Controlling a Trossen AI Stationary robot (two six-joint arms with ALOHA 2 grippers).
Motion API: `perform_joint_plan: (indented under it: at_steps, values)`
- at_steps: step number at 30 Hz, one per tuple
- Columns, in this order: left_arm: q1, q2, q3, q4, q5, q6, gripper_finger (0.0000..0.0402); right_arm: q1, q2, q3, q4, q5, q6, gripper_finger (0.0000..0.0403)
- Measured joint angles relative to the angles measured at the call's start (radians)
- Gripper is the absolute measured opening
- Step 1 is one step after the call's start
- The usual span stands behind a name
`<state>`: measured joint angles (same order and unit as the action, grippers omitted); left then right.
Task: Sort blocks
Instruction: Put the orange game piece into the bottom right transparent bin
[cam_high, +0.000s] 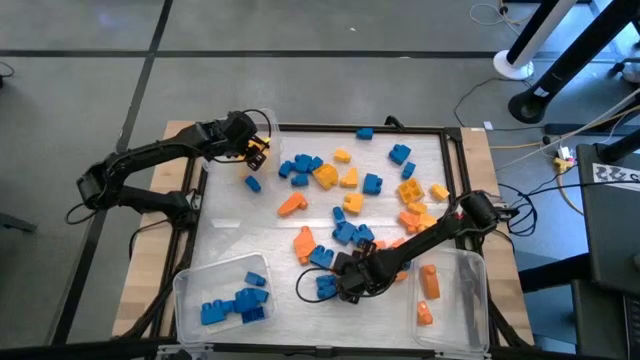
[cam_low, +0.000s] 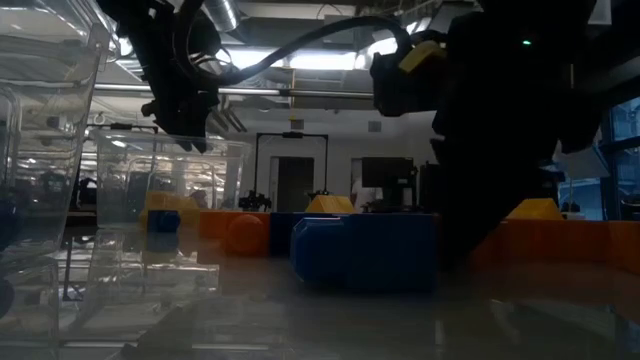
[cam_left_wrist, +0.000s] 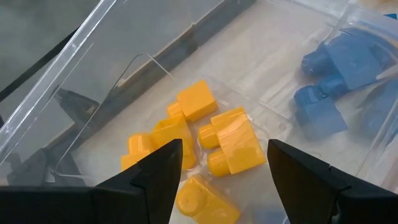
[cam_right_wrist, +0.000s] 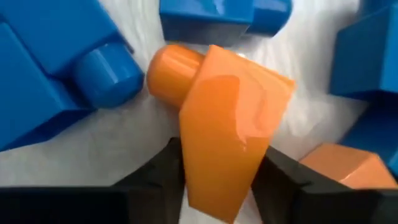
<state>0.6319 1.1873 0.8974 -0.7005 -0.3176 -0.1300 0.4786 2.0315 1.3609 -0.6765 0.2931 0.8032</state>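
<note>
Blue, orange and yellow blocks (cam_high: 350, 195) lie scattered on the white table top. My right gripper (cam_high: 347, 280) is low among blue blocks near the table's near edge, shut on an orange block (cam_right_wrist: 230, 118). My left gripper (cam_high: 256, 150) is at the far left corner, open and empty, above several yellow blocks (cam_left_wrist: 230, 140) that lie on the floor of a clear bin (cam_left_wrist: 93, 56). In the low view my right gripper (cam_low: 480, 140) shows dark behind a blue block (cam_low: 370, 250). My right gripper pinches the orange block by its two opposite side faces (cam_right_wrist: 214, 174) between the two fingers (cam_right_wrist: 283, 177). The block's round stud (cam_right_wrist: 169, 68) points away from the gripper. The arm slants down from the table's right side. Whether the block rests on the table, I cannot tell.
A clear bin (cam_high: 190, 280) with blue blocks (cam_high: 235, 303) stands at the near left. A clear bin (cam_high: 470, 300) with orange blocks (cam_high: 428, 285) stands at the near right. Blue blocks (cam_right_wrist: 56, 74) crowd close around the orange one. A raised dark frame (cam_high: 455, 150) edges the table.
</note>
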Motion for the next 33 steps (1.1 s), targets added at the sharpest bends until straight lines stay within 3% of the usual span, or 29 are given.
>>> perform_joint_plan:
  at_steps: [4, 13, 18, 33]
  values:
    - [0.0, 0.0, 0.0, 0.0, 0.0, 0.007, 0.0225, -0.001, 0.0, 0.0, 0.001, 0.021, -0.022, 0.0104]
    - [-0.001, 0.0, 0.0, 0.001, 0.0, 0.033, 0.0225, -0.002, -0.06, -0.002, -0.01, 0.012, -0.04, 0.0117]
    - [-0.001, 0.0, 0.0, 0.001, 0.0, 0.033, 0.0225, -0.002, -0.138, -0.002, -0.008, 0.008, -0.09, 0.0102]
    - [-0.001, 0.0, 0.0, -0.001, 0.0, 0.028, 0.0225, 0.0, -0.461, -0.001, -0.097, -0.237, -0.301, 0.0089]
